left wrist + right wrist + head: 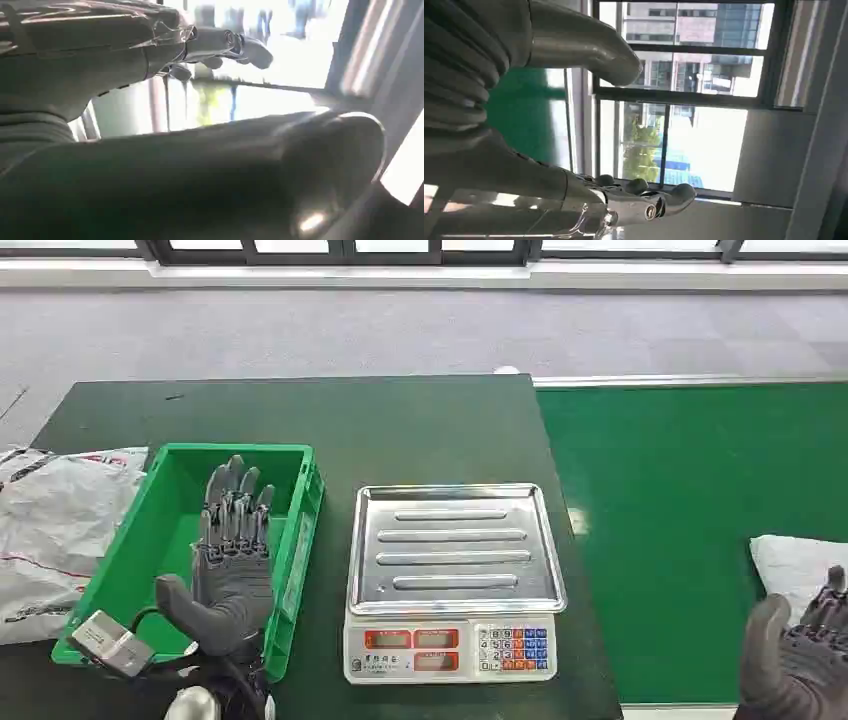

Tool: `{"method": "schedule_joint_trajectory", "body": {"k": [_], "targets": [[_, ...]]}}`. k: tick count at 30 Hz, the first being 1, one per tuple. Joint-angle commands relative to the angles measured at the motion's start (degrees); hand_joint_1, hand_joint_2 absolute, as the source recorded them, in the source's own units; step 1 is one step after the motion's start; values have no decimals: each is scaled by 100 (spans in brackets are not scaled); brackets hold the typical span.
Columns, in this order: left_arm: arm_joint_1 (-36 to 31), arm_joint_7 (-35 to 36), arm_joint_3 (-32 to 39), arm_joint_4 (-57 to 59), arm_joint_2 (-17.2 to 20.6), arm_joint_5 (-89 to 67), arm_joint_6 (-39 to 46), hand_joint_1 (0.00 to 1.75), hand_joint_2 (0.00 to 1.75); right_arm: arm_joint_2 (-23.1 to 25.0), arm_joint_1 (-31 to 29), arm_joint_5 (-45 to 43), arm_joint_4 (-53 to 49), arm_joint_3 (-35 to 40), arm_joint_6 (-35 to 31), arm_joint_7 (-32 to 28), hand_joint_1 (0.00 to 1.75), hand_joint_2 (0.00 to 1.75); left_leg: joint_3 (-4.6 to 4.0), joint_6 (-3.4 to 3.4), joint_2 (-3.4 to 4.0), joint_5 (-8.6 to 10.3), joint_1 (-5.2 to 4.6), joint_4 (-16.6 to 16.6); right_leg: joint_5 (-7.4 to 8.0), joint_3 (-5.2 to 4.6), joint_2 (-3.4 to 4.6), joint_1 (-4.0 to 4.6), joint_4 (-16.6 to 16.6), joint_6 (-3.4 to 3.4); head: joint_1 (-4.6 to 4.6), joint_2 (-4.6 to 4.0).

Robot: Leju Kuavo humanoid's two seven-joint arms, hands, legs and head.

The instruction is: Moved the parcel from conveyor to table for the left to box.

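The left hand [232, 560] hovers over the green crate [300, 540] on the dark table [420, 430], palm up, its fingers stretched out and slightly spread, with nothing in them. In the left wrist view the same hand [220, 47] has its fingers extended toward bright windows. The crate sits at the table's left part, and a heap of grey-white plastic mail bags [50, 530] lies just beside it, at the table's left edge. To the right of the crate stands a scale [455, 580] with a ribbed steel pan and a front panel of red displays and coloured keys.

The parcel [795, 565], a white soft bag, lies on the green conveyor [680, 520] at the right edge of the head view. The right hand [795, 655] is low at the corner, just beside the near side of the parcel, thumb raised apart from the fingers; whether it touches the parcel cannot be told. In the right wrist view the right hand [634, 200] has its fingers extended and holds nothing.
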Motion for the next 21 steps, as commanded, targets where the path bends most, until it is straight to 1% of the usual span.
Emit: {"method": "schedule_joint_trajectory", "body": {"k": [1,3,4,5,6,8,11,13,16,19,20,21], "targets": [[-1395,735,-1829,103,206,1523,-658,0,0,-203,-268,176,561,188,-188,-37,0,175,1,1,-18,11,0,-15,7,9,-23,1,-19,1,0,0],[-1775,1154,-2178,243,83,2101,-861,0,0,-162,-343,200,603,167,-313,60,0,175,-3,1,-33,15,-1,-17,8,9,-37,-1,-22,3,0,0],[-1854,1218,-2242,287,56,2195,-903,0,0,-170,-381,221,637,144,-340,96,0,175,-7,8,-32,13,0,-3,5,7,-32,-1,-10,5,0,0],[-2009,1356,-2344,380,-1,2475,-1073,0,0,-252,-521,455,805,35,-468,234,0,175,-1,8,-27,14,0,-10,9,11,-30,-1,-17,5,0,0],[-2073,1386,-2378,407,-25,2562,-1118,0,0,-360,-652,696,1044,-96,-517,627,0,175,4,8,-15,9,-2,-7,8,13,-16,-2,-12,5,0,0],[-2144,1453,-2418,413,-33,2714,-1267,0,0,-523,-941,845,1540,-483,-354,977,0,175,7,8,-4,10,0,-11,14,13,-6,1,-20,6,0,0],[-2125,1461,-2406,387,-10,2728,-1288,0,0,-514,-992,823,1622,-596,-254,917,0,175,19,9,5,17,-3,-31,24,24,1,-2,-39,6,0,0],[-2125,1461,-2406,387,-10,2728,-1288,0,0,-514,-992,823,1622,-596,-254,917,0,175,11,7,-2,9,-2,-10,15,11,-4,-2,-16,5,0,0],[-2112,1461,-2399,377,14,2729,-1300,0,0,-471,-973,837,1583,-596,-240,910,0,175,15,6,-13,12,-5,-20,15,19,-14,-4,-24,4,0,0],[-2104,1461,-2395,376,22,2734,-1307,0,0,-434,-947,855,1527,-577,-233,910,0,175,15,6,-1,9,-5,-20,15,15,-3,-4,-22,3,0,0],[-2123,1462,-2396,387,25,2737,-1348,0,0,-531,-950,1077,1608,-549,-79,1304,0,175,10,6,-1,6,-4,-9,12,12,-3,-3,-12,4,0,0],[-2164,1460,-2397,402,21,2760,-1445,0,0,-634,-1080,1344,1775,-634,-33,1436,0,175,14,5,0,9,-3,-18,16,17,-5,-2,-23,3,0,0]]}}
